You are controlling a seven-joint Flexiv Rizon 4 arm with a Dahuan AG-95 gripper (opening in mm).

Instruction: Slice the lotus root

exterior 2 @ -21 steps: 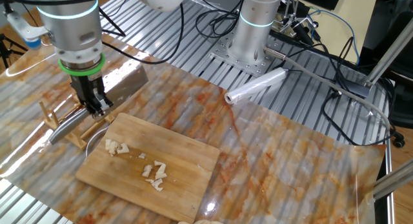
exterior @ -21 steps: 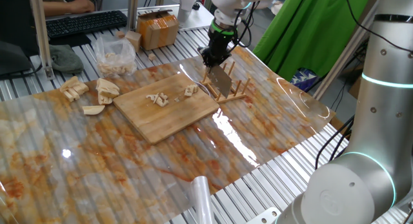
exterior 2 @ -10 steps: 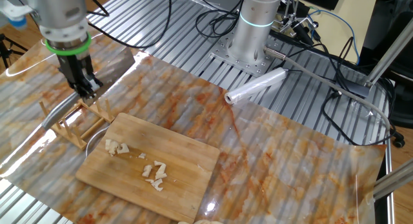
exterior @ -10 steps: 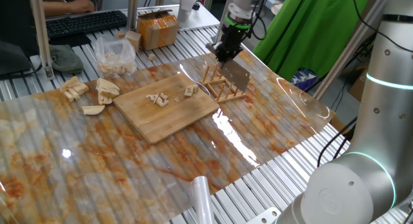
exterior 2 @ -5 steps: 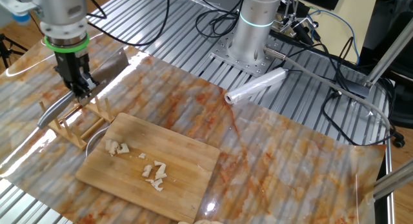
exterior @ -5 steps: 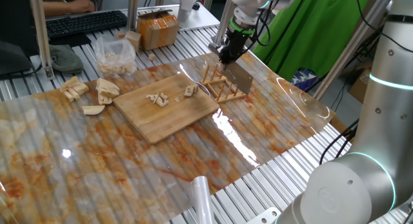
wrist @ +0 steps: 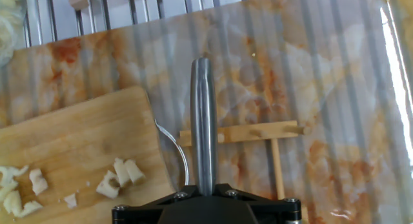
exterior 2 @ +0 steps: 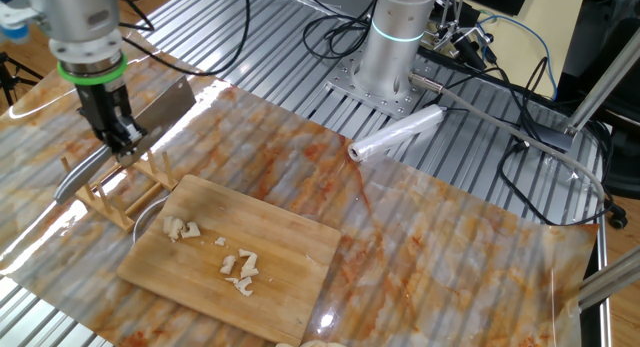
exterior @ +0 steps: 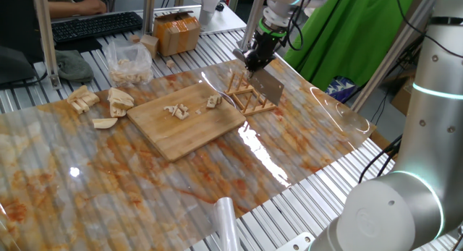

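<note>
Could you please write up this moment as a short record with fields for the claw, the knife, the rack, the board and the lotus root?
claw: shut on knife, pointing down
knife: cleaver held by its metal handle, over the rack
rack: wooden peg rack beside the cutting board
cutting board: on the mat, carrying cut pieces
lotus root pieces: small chunks on the board
uncut chunks: off the board, on the mat

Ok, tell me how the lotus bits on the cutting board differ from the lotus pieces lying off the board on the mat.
The bits on the cutting board, lotus bits, are small, thin chips in two little clusters. The lotus pieces on the mat are bigger, chunkier blocks, grouped beside the board's far end. The bits sit near the knife rack; the chunks lie well away from it. Both share a pale cream colour.
</note>
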